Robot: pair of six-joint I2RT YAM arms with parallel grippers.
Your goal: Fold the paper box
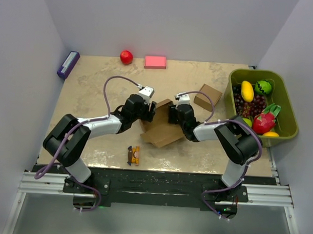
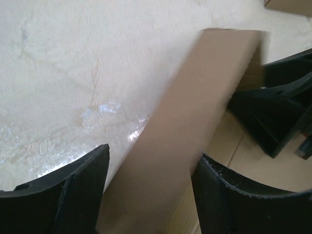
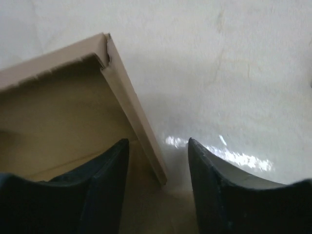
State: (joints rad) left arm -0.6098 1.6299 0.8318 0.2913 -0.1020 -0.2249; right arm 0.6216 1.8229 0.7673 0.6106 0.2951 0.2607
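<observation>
The paper box (image 1: 163, 133) lies partly folded in the middle of the table, brown cardboard with raised walls. My left gripper (image 1: 148, 112) is at its left back edge and my right gripper (image 1: 172, 115) at its back, the two close together. In the left wrist view the left gripper (image 2: 155, 151) is open, and a raised brown flap (image 2: 195, 112) runs up between its fingers (image 2: 73, 195). In the right wrist view the right gripper (image 3: 158, 146) is open and straddles the thin edge of a box wall (image 3: 131, 102), with a gap on each side.
A smaller squarish cardboard box (image 1: 207, 97) sits just behind the right gripper. A green basket (image 1: 288, 111) of toy fruit stands at the right edge. A red ball (image 1: 126, 56), a pink block (image 1: 155, 62) and a purple object (image 1: 68, 64) lie at the back. A small orange toy (image 1: 135, 155) is near the front.
</observation>
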